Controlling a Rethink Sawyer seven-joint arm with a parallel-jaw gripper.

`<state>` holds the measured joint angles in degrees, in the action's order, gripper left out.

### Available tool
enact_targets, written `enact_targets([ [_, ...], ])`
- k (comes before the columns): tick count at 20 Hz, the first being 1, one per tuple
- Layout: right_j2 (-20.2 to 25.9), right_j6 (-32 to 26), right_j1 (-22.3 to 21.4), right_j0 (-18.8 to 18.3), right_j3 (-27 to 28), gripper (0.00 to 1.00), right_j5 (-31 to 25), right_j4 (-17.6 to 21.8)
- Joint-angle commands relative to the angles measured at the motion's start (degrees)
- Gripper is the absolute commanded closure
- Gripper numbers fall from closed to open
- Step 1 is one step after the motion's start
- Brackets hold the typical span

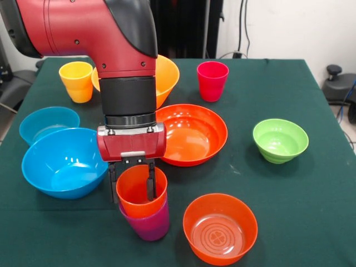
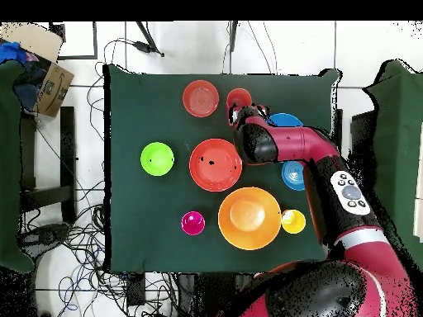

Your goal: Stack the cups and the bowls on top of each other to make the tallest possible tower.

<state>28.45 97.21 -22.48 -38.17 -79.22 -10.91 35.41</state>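
An orange-red cup [image 1: 139, 192] sits nested in a purple cup [image 1: 147, 225] near the table's front; this short tower shows in the overhead view [image 2: 239, 98]. My gripper [image 1: 132, 186] is open and straddles the orange-red cup's left wall, with one finger [image 1: 113, 188] outside and the other inside. The yellow cup [image 1: 77, 80] and the crimson cup [image 1: 212, 79] stand apart at the back. The bowls lie singly: large orange-yellow [image 1: 168, 78], wide red-orange [image 1: 192, 133], large blue [image 1: 64, 162], small blue [image 1: 49, 123], green [image 1: 280, 140], translucent orange [image 1: 220, 228].
The green cloth-covered table [image 1: 311, 211] ends close in front of the tower. The translucent orange bowl stands just right of the tower and the large blue bowl just left. The arm [image 2: 289, 149] covers part of the blue bowls from overhead.
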Motion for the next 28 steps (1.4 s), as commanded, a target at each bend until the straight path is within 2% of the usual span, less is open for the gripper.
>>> enact_targets([
  [1, -1.3, -0.9, 2.5, 1.3, -2.8, 0.0, -6.0, 1.4],
  [12, -0.3, -1.6, 2.5, 1.0, -2.8, 0.0, -7.4, 0.7],
  [28, -1.7, -1.0, -2.6, 2.6, -5.7, 0.0, -10.6, -1.5],
])
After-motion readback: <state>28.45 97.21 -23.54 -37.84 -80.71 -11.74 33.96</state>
